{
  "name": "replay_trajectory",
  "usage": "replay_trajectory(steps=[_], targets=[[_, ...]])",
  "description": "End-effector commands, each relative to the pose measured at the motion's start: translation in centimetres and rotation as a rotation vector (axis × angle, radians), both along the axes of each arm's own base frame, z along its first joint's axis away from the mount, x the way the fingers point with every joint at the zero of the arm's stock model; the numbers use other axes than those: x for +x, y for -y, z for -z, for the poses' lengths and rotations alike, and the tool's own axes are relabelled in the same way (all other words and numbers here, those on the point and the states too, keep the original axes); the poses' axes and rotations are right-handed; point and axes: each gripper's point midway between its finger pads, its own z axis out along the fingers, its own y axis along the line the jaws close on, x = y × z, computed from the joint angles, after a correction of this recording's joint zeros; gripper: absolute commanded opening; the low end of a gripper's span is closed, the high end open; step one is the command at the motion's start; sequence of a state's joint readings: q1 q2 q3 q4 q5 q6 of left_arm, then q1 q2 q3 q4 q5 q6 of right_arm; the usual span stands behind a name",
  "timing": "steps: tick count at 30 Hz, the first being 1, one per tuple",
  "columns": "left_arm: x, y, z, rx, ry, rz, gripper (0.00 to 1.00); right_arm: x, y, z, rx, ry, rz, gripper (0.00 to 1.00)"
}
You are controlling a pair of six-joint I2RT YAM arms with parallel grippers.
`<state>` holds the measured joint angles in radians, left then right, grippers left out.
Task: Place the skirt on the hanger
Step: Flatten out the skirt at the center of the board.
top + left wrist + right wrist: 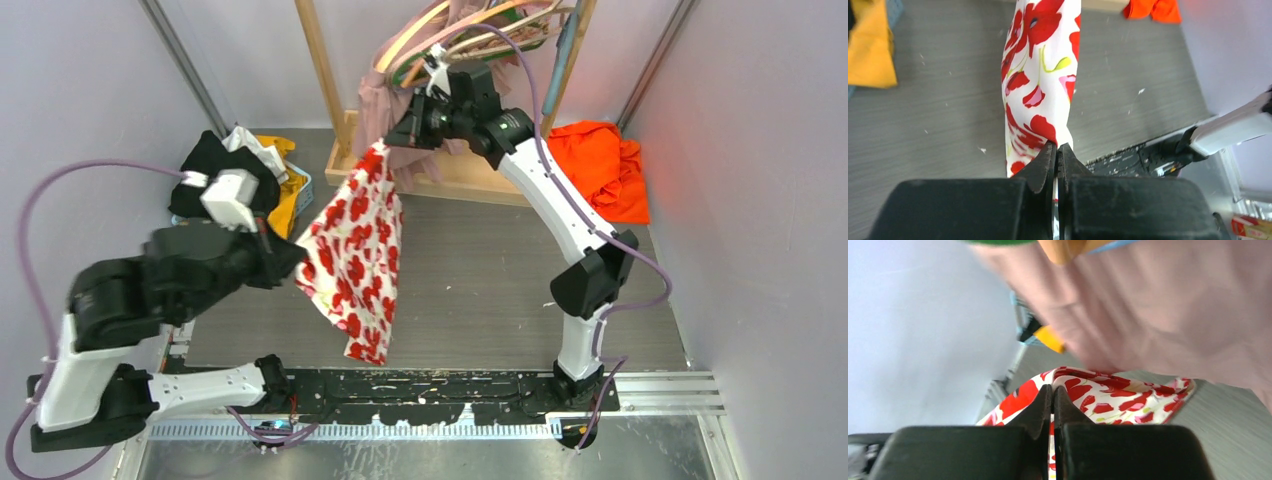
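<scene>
Skirt [355, 250] hangs in the air between both arms, not yet on a hanger [400, 45]. The right gripper [392, 140] pinches its top corner just under the rack [322, 80], and the left gripper [298, 262] pinches a side edge lower down. Raising it and threading it on remain. A pink garment [372, 105] crowds the rack. The table [480, 280] below looks open, with walls [760, 150] close on both sides.

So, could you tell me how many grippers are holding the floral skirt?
2. The left gripper pinches the floral skirt at one side; the right gripper holds its top corner.
</scene>
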<state>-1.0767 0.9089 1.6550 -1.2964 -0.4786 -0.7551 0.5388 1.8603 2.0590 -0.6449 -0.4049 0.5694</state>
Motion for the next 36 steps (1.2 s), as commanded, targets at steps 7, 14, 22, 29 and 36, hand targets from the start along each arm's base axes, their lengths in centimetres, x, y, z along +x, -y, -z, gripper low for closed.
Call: replay_trajectory(steps=[7,14,22,29,36], targets=[[-0.9,-4.1,-8.9,-0.090,0.217,0.021,0.00,-2.2,-4.8,-14.3,0.422,0.225,-0.214,0.01],[0.1,2.0,-10.6,-0.095,0.218,0.166,0.00,-2.8,-3.6,-9.8,0.384,0.161,-0.215,0.01],[1.3,14.1,-0.3,-0.064,-0.028,0.368,0.00,-1.3,5.4,4.0,0.273,-0.007,-0.046,0.01],[-0.5,27.3,14.7,-0.089,-0.310,0.588,0.00,-1.7,14.7,16.5,0.094,-0.211,0.159,0.01],[-2.6,34.7,17.9,-0.132,-0.384,0.748,0.01,-0.7,17.9,19.1,-0.054,-0.266,0.266,0.09]])
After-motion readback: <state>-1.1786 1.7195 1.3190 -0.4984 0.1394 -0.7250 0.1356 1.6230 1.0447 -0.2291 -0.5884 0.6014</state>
